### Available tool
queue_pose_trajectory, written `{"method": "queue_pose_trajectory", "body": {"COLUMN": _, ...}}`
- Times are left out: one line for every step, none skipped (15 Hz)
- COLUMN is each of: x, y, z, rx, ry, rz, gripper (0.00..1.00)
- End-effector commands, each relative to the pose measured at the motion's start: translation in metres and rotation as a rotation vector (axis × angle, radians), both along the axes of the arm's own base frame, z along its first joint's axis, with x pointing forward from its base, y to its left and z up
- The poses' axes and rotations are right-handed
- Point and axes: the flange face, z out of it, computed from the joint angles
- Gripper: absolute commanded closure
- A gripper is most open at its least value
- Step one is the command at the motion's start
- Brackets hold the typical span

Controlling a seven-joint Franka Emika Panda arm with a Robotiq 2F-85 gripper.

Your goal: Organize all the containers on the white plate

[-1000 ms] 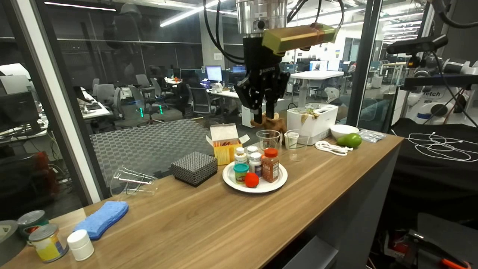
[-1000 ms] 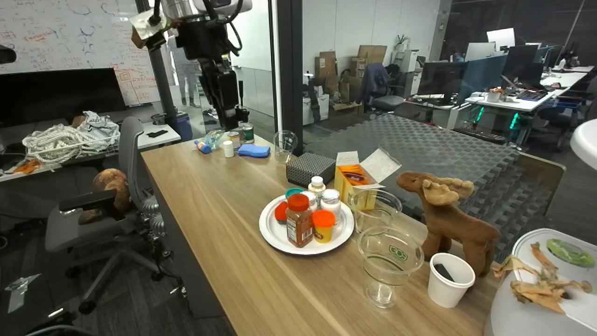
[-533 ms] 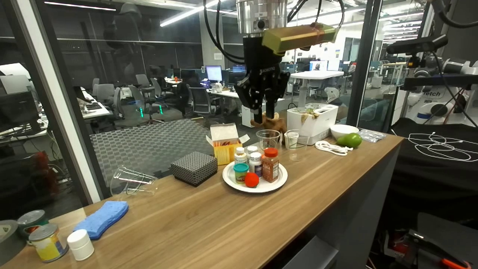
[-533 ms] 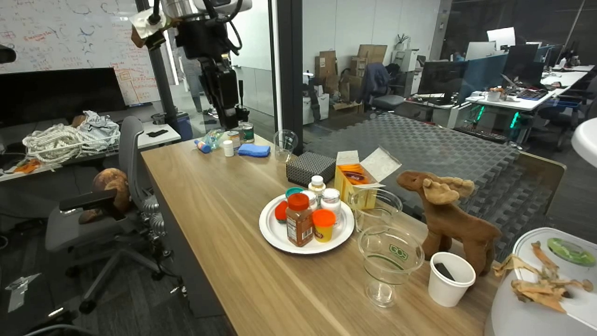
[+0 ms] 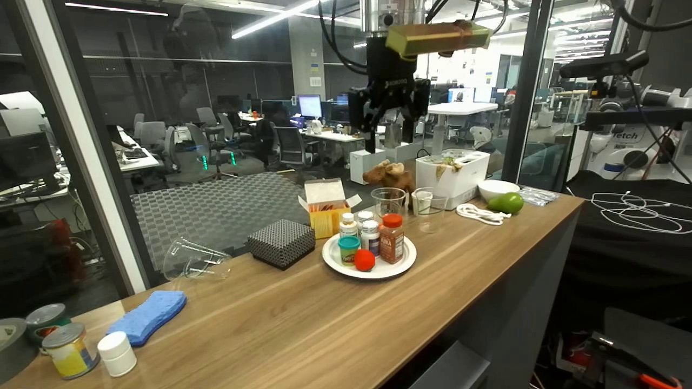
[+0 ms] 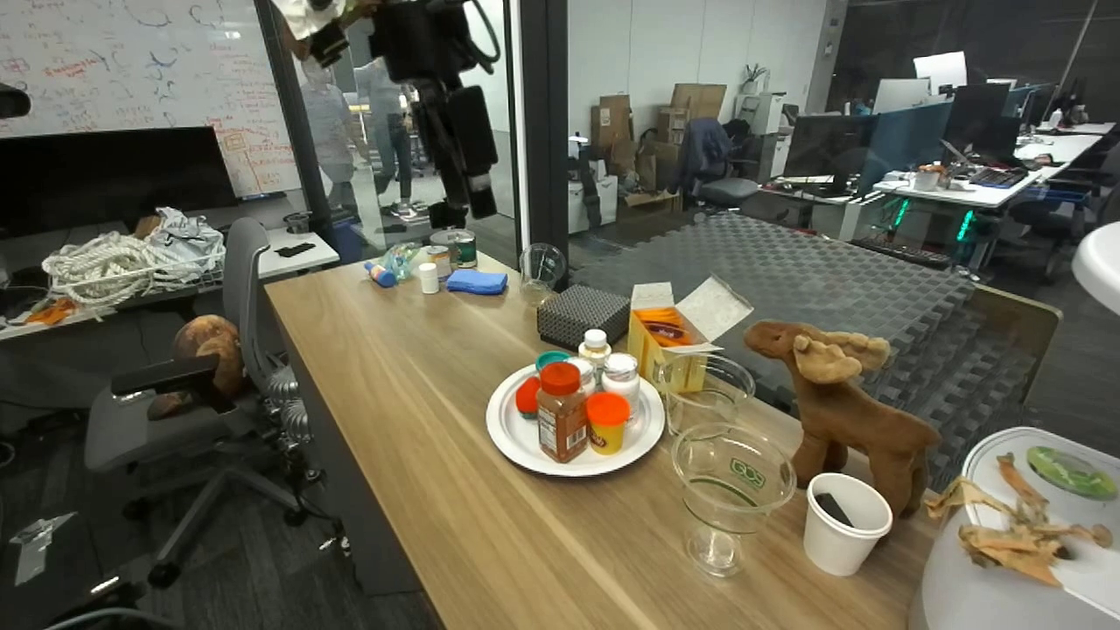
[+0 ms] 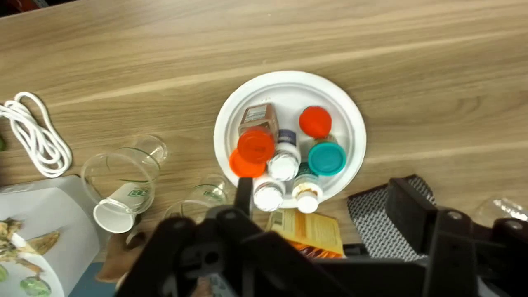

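The hand (image 5: 389,141) hangs above the surface (image 5: 281,313), its jaws spread apart. The white plate (image 7: 288,91) rests near the dark patterned box (image 5: 281,243) and carries the containers (image 7: 284,166) (I see a red-capped jar (image 5: 391,244) and a teal-lidded tub (image 5: 348,254) upright among them).

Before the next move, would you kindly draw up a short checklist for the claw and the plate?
1. Claw open and holding nothing: ok.
2. Claw clear above the containers: ok.
3. White plate flat on the table: ok.
4. Red-lidded jar upright: ok.
5. Its lid screwed tight: cannot tell.
6. All containers on the plate: not ok; a white bottle stands near the blue sponge.
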Motion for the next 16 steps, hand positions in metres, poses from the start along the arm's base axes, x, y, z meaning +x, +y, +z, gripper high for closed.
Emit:
{"method": "queue_pose_trajectory", "body": {"x": -0.002, "y": -0.066, "z": 0.034, "rx": 0.075, "ry": -0.074, "rz": -0.168, "gripper": 0.00}}
{"method": "queue_pose_trajectory", "body": {"x": -0.004, "y": -0.087, "z": 0.035, "rx": 0.092, "ry": -0.084, "rz": -0.221, "gripper": 0.00}}
{"method": "queue_pose_trajectory", "body": {"x": -0.005, "y": -0.108, "z": 0.034, "rx": 0.105, "ry": -0.095, "rz": -0.275, "gripper": 0.00}}
{"method": "queue_pose_trajectory", "body": {"x": -0.007, "y": -0.126, "z": 0.032, "rx": 0.114, "ry": -0.105, "rz": -0.323, "gripper": 0.00}}
{"method": "queue_pose_trajectory", "body": {"x": -0.009, "y": -0.144, "z": 0.027, "rx": 0.124, "ry": -0.107, "rz": -0.366, "gripper": 0.00}}
{"method": "queue_pose_trajectory", "body": {"x": -0.012, "y": -0.160, "z": 0.023, "rx": 0.132, "ry": -0.111, "rz": -0.407, "gripper": 0.00}}
{"method": "queue_pose_trajectory", "body": {"x": -0.017, "y": -0.173, "z": 0.019, "rx": 0.141, "ry": -0.114, "rz": -0.444, "gripper": 0.01}}
{"method": "queue_pose_trajectory", "body": {"x": -0.022, "y": -0.184, "z": 0.013, "rx": 0.148, "ry": -0.112, "rz": -0.479, "gripper": 0.00}}
{"method": "queue_pose_trajectory", "body": {"x": -0.025, "y": -0.195, "z": 0.008, "rx": 0.150, "ry": -0.112, "rz": -0.509, "gripper": 0.00}}
{"method": "queue_pose_trajectory", "body": {"x": -0.029, "y": -0.204, "z": 0.003, "rx": 0.149, "ry": -0.115, "rz": -0.544, "gripper": 0.00}}
{"method": "queue_pose_trajectory", "body": {"x": -0.031, "y": -0.212, "z": -0.002, "rx": 0.144, "ry": -0.117, "rz": -0.575, "gripper": 0.00}}
{"method": "queue_pose_trajectory", "body": {"x": -0.033, "y": -0.220, "z": -0.009, "rx": 0.140, "ry": -0.109, "rz": -0.604, "gripper": 0.00}}
{"method": "queue_pose_trajectory", "body": {"x": -0.035, "y": -0.227, "z": -0.017, "rx": 0.140, "ry": -0.096, "rz": -0.632, "gripper": 0.00}}
{"method": "queue_pose_trajectory", "body": {"x": -0.036, "y": -0.234, "z": -0.025, "rx": 0.141, "ry": -0.079, "rz": -0.655, "gripper": 0.00}}
{"method": "queue_pose_trajectory", "body": {"x": -0.037, "y": -0.240, "z": -0.033, "rx": 0.146, "ry": -0.065, "rz": -0.672, "gripper": 0.00}}
{"method": "queue_pose_trajectory", "body": {"x": -0.037, "y": -0.245, "z": -0.042, "rx": 0.150, "ry": -0.050, "rz": -0.680, "gripper": 0.00}}
